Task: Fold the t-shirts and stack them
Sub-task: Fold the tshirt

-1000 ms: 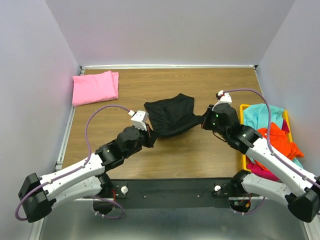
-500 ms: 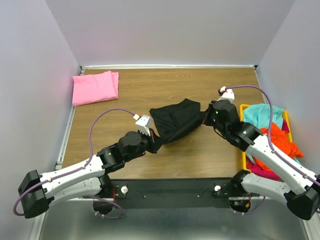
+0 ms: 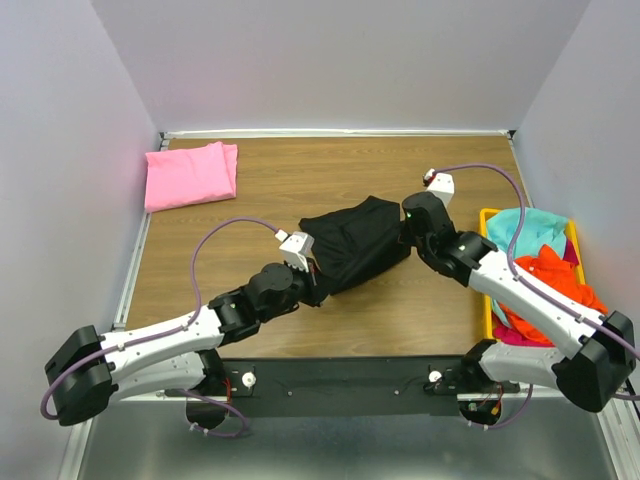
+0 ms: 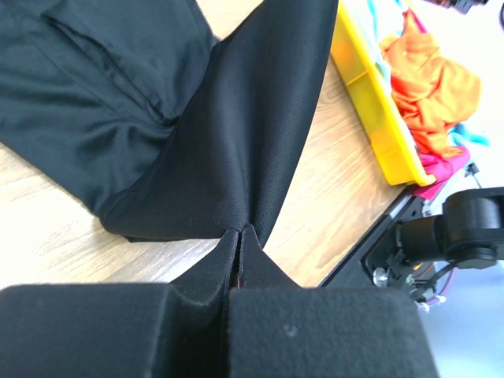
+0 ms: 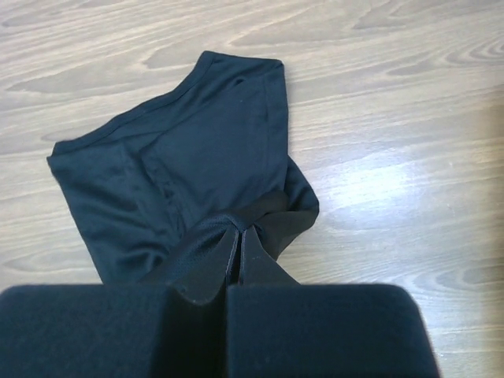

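pink t-shirt [image 3: 190,174]: folded flat at the far left corner of the table [image 3: 300,170], well apart from both arms.
left gripper [image 3: 312,288]: well above the table at the near-left end of the black cloth; the wrist view shows its fingers [image 4: 197,291] pressed together on a pinch of the black t-shirt's edge, with the fabric drawn up taut into them.
black t-shirt [image 3: 355,240]: in the middle of the table, rumpled and partly doubled over, strung slantwise between the two grippers; most of it lies on the wood, and a hem and seams show in the right wrist view [image 5: 189,157].
right gripper [image 3: 408,230]: at the far-right end of the black cloth, well left of the bin; fingers clamped together on a bunched corner of the black t-shirt.
yellow bin [image 3: 487,215]: at the right edge of the table, holding loose shirts.
teal shirt [image 3: 530,228]: heaped at the bin's far end.
orange shirt [image 3: 555,285]: crumpled in the middle of the bin, spilling over its right side.
magenta shirt [image 3: 530,338]: at the bin's near end, under the orange one.
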